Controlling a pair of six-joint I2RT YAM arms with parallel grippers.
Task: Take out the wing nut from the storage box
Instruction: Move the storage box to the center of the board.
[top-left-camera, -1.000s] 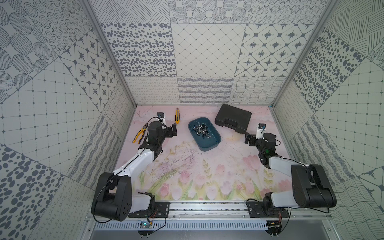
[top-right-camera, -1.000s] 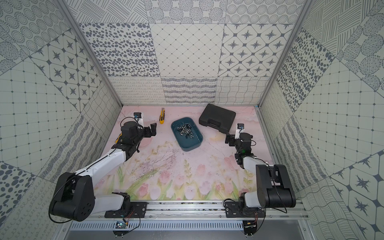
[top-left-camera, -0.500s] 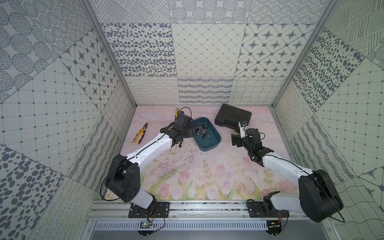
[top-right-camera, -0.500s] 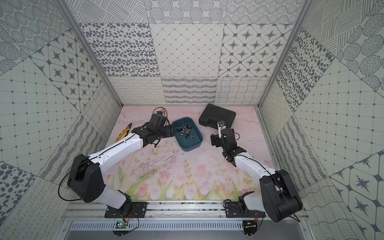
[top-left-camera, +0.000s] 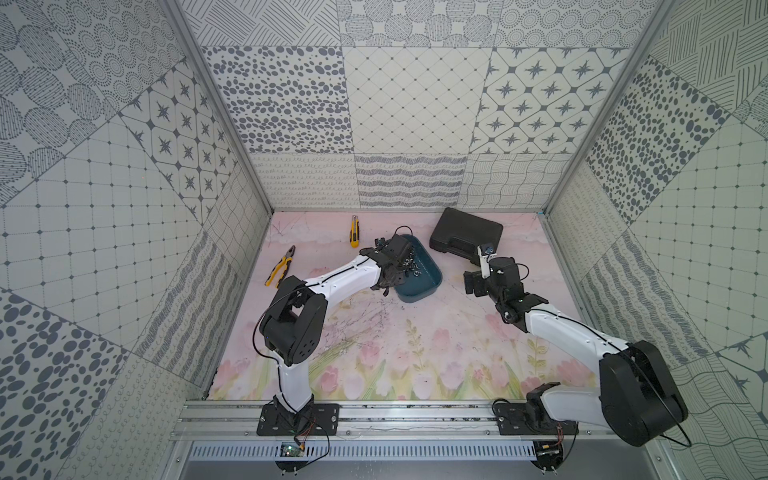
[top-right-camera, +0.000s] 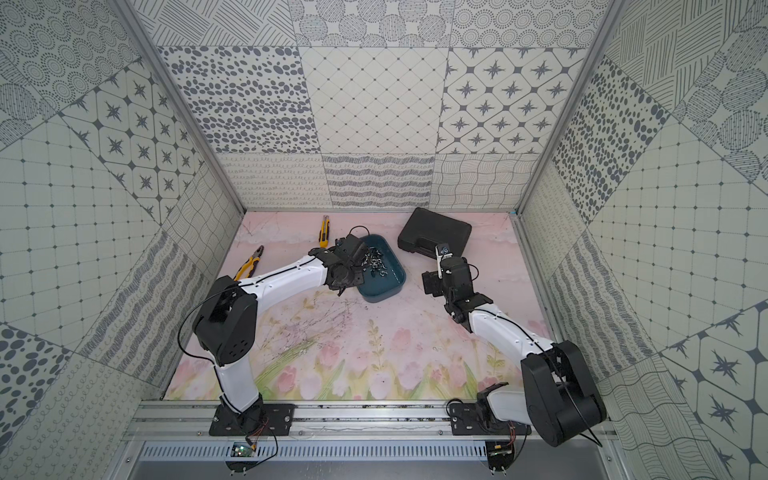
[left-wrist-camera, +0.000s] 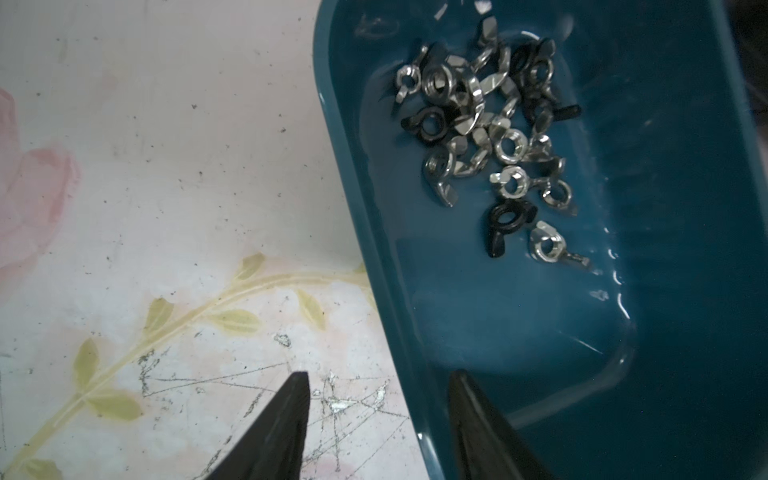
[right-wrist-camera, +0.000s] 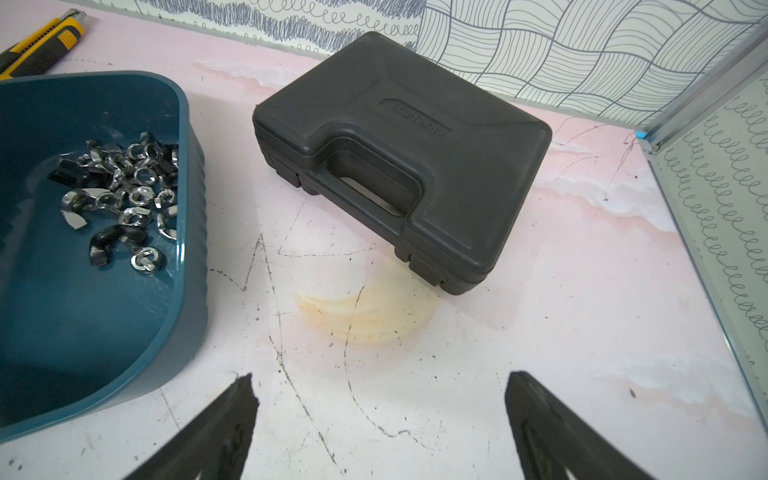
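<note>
The storage box (top-left-camera: 432, 272) (top-right-camera: 400, 275) is a dark teal tub at the back middle of the mat. A heap of silver and black wing nuts (left-wrist-camera: 490, 137) (right-wrist-camera: 124, 187) lies in its far half. My left gripper (left-wrist-camera: 380, 374) (top-left-camera: 390, 283) hangs over the tub's near left rim (left-wrist-camera: 361, 232). Its jaws are part-way apart, one finger (left-wrist-camera: 286, 424) over the mat and one over the tub floor, with nothing held. My right gripper (right-wrist-camera: 380, 376) (top-left-camera: 471, 284) is wide open over bare mat, right of the tub and in front of the black case.
A black hard-shell case (top-left-camera: 465, 237) (right-wrist-camera: 399, 153) lies at the back right. A yellow utility knife (top-left-camera: 354, 226) (right-wrist-camera: 41, 45) sits behind the tub. Yellow-handled pliers (top-left-camera: 282, 268) lie at the left. Patterned walls close in three sides.
My left arm swung from near the pliers over to the tub's rim, and its jaws narrowed. My right arm came in from the right wall toward the tub, still open.
</note>
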